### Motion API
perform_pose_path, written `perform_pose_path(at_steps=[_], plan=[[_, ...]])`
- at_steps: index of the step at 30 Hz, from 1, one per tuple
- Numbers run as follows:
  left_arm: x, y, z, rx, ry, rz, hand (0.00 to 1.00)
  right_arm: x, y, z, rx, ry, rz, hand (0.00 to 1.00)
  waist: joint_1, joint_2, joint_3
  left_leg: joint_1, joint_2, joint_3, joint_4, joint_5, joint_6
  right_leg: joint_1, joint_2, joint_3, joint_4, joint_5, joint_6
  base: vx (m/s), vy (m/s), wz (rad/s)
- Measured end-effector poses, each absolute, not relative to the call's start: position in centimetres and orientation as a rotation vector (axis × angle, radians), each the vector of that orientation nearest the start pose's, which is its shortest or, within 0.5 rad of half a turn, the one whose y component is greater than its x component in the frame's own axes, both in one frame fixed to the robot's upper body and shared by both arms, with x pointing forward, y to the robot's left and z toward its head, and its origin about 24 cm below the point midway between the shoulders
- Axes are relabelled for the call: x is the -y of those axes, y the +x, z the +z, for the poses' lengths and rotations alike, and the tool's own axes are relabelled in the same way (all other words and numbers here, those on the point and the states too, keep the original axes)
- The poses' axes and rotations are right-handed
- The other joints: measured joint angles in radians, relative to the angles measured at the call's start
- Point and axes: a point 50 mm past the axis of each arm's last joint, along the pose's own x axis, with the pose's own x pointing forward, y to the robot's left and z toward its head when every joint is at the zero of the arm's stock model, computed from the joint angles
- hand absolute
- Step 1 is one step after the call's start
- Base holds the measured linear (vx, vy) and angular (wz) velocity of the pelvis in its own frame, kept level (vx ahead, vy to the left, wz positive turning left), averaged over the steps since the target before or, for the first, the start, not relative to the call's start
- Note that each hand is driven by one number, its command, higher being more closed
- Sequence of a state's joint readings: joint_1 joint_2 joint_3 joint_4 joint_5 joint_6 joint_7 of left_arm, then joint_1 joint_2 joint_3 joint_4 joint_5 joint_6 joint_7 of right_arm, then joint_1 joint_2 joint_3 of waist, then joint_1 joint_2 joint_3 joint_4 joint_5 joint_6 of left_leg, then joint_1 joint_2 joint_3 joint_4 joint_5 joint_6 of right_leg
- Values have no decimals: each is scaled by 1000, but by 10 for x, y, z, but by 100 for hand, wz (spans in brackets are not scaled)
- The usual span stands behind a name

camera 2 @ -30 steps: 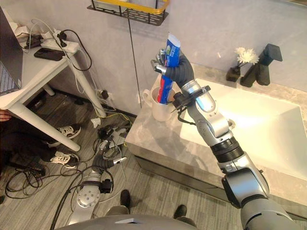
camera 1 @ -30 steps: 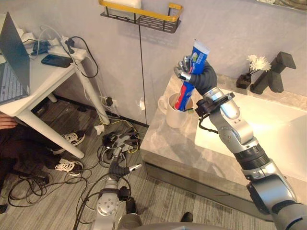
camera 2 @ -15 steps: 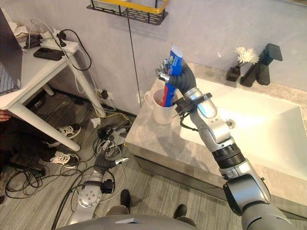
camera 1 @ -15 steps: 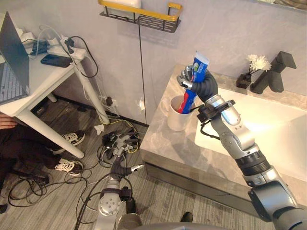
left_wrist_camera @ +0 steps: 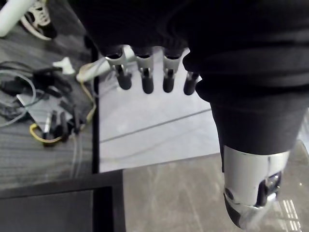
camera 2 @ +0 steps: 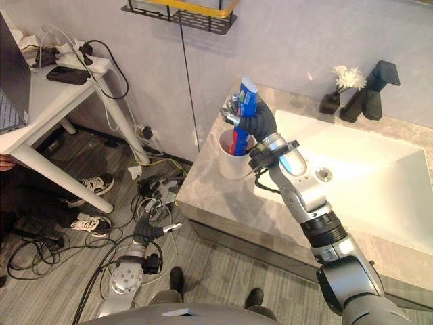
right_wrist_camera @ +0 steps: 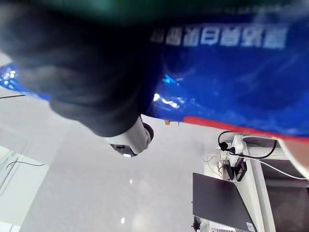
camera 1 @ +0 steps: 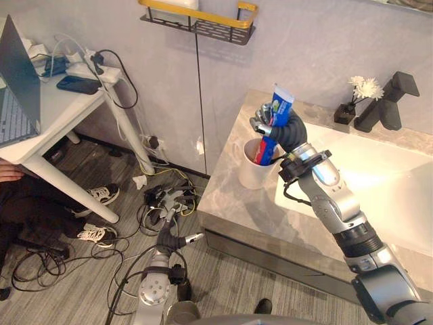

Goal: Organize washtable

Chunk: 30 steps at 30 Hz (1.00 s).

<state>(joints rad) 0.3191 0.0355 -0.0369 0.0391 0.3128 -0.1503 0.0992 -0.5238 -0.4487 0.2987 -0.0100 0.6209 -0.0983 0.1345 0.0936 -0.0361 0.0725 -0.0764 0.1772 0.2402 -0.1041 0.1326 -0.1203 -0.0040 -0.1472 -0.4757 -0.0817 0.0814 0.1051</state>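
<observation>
Toothpaste tube [camera 1: 281,103] has dropped over the last second. The right hand [camera 1: 276,128] is still wrapped round it, and its lower end now sits inside the white cup [camera 1: 250,176] on the counter [camera 1: 233,203]. It's probably bottomed out, but that's hard to see. Letting go looks next. The left hand [left_wrist_camera: 146,72] hangs low, fingers relaxed.

White desk [camera 1: 64,112]: laptop [camera 1: 15,84], dark phone [camera 1: 79,85] and white power strip [camera 1: 91,66] on top, strip nearest the wall. Sneakers [camera 1: 100,196] on the floor under it. Cable tangle [camera 1: 166,200] just past its leg. Black-and-yellow wall shelf [camera 1: 199,19] higher up, beyond its wall end.
</observation>
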Motion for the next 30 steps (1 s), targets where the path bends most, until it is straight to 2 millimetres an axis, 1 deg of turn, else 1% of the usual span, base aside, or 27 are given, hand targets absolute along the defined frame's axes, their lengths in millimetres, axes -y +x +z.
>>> perform_pose_path(at_steps=[1, 7, 10, 14, 19, 24, 27, 28, 30], plan=[[-165, 178, -18, -187, 346, 64, 0, 119, 311, 184, 450, 71, 570, 0, 0, 0, 0, 0, 0, 0, 0, 0, 0, 0, 0, 0, 0, 0, 0, 0, 0, 0], [-165, 178, -18, -188, 346, 64, 0, 122, 309, 173, 414, 75, 562, 0, 0, -2, -1, 1, 0, 0, 0, 0, 0, 0, 0, 0, 1, 0, 0, 0, 0, 0], [-165, 178, -18, -189, 345, 64, 0, 122, 309, 173, 415, 78, 559, 0, -1, -2, -2, 2, 0, 0, 0, 1, 1, 0, 0, 2, 2, 0, 0, 0, 0, 0], [-166, 177, -19, -191, 345, 68, 0, 123, 306, 185, 475, 111, 552, 0, -1, -4, -3, 3, 0, 1, 0, 1, 1, 0, 0, 4, 2, 0, 0, 0, 0, 0], [-167, 177, -19, -193, 355, 70, 0, 121, 305, 185, 474, 122, 553, 0, -1, -16, -12, 3, 0, 2, 0, 1, 1, 1, 0, 5, 2, 0, 0, 0, 0, 0], [-168, 177, -19, -194, 356, 76, 0, 121, 305, 185, 475, 122, 552, 0, -1, -19, -14, 12, 0, 4, 0, 1, 1, 6, -1, 8, 3, 0, -1, -2, 0, -1], [-171, 176, -19, -197, 357, 86, 0, 125, 301, 193, 517, 130, 541, 0, -1, -19, -14, 13, 0, 7, 0, 1, 1, 5, -1, 11, 3, 0, -1, -4, 1, -1], [-172, 176, -19, -199, 358, 92, 0, 127, 298, 199, 551, 134, 536, 0, -2, -19, -14, 13, 0, 8, 0, 1, 1, 5, -1, 13, 3, 0, -1, 0, 0, 0], [-173, 176, -19, -199, 359, 94, 0, 131, 296, 206, 588, 138, 521, 0, -2, -19, -15, 15, 0, 10, 0, 1, 1, 5, -1, 15, 3, 0, -1, -3, 1, -3]])
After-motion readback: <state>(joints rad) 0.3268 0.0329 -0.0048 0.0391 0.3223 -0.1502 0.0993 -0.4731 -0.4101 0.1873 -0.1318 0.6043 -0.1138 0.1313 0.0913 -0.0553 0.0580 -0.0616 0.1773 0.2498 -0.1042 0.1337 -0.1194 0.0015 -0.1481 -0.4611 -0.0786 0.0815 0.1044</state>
